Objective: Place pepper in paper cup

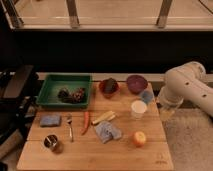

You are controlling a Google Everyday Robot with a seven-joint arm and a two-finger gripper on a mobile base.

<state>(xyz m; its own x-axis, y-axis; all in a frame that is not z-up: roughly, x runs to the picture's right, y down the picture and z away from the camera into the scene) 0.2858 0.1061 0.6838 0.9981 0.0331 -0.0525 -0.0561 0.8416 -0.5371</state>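
you're looking down on a pale wooden table [150, 152] with a dark wall [100, 50] behind it. above the wall is a bright strip crossed by metal posts [73, 15]. the pepper [86, 122] lies flat near the middle of the table, between the fork [70, 127] and a pale yellow piece [103, 117]. it is well apart from the paper cup [138, 108], which stands upright off to its right. a green tray [47, 97] sits at the back left, with a red bowl [109, 87] and a purple bowl [136, 83] beside it. the gripper [166, 111] hangs at the table's right edge, just beside the cup, jaws parted and holding nothing. the arm [187, 85] is cut off by the right border. what lies in the tray and the red bowl is too dark for you to name. a black shape [17, 87] at the left runs partly out of view.
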